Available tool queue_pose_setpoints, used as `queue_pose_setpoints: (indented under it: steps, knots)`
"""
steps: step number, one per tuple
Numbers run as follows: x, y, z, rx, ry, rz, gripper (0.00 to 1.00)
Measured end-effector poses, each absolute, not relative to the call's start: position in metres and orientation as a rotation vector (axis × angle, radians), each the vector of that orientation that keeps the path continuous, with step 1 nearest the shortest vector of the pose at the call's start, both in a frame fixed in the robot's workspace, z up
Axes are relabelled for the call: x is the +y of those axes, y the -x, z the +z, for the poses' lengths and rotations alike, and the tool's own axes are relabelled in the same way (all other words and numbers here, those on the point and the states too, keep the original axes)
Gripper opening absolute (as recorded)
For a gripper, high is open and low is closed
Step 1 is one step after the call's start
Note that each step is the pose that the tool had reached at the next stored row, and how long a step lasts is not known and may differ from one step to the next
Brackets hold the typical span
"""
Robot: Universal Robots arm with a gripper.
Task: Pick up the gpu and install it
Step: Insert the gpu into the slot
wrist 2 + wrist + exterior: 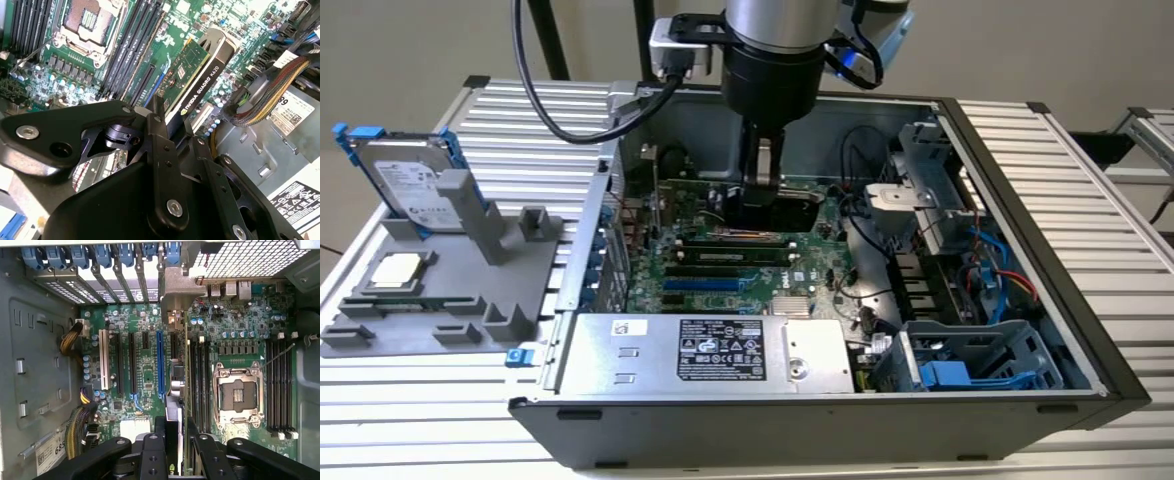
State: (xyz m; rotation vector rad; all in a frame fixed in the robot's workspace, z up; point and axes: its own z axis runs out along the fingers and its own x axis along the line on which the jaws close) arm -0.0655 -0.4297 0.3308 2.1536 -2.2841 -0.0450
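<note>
My gripper is down inside the open computer case, shut on the gpu. In the second wrist view the gpu is a green card with a black cover, tilted over the motherboard, and the gripper clamps its near end. In the first wrist view the gpu appears edge-on between the gripper fingers. There it runs alongside the long blue slot, toward the case's rear slot openings. I cannot tell whether its edge touches a slot.
An empty CPU socket and memory slots lie beside the card. Cable bundles, the power supply and a drive cage crowd the case. Outside, a grey fixture holds a hard drive and a CPU chip.
</note>
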Motion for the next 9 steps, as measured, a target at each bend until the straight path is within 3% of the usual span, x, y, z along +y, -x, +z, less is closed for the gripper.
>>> queue_pose_setpoints:
  steps: [9]
  knots:
    - [-0.4298, 0.0663, 0.3280, -2.284, -2.153, -0.045, 0.00]
